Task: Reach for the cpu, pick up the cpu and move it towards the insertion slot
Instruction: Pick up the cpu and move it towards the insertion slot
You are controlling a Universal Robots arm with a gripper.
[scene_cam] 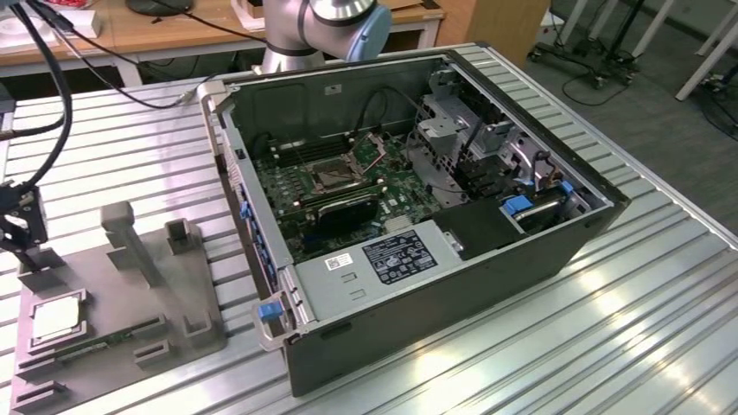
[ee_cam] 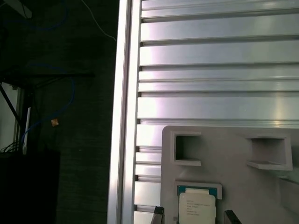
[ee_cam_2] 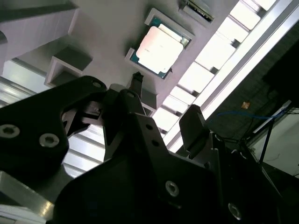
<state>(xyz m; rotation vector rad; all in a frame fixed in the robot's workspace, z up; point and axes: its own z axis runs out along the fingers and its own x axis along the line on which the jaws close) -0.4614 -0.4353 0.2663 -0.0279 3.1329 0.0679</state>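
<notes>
While the arm's gripper (scene_cam: 23, 238) is hanging at the exterior view's left edge, we are seeing its fingers (ee_cam: 159, 217) standing apart and gripping nothing, the chip (ee_cam: 197, 205) showing between them in the first wrist view. Just right of the gripper in the exterior view, the chip (scene_cam: 55, 318) is lying flat, pale top up, in its square nest on the gray plate (scene_cam: 138, 294), which is resting on the ribbed metal table (scene_cam: 138, 156); the gripper is hovering above the plate, apart from the chip. Further right, the open computer case (scene_cam: 461, 285) is lying on its side, and we are looking down at its green board (scene_cam: 398, 173), where the socket (scene_cam: 328, 177), a dark square in a silvery frame, is sitting well apart from the chip. Beyond the black gripper body in the second wrist view, the chip (ee_cam_2: 159, 50) is sitting in that same nest.
</notes>
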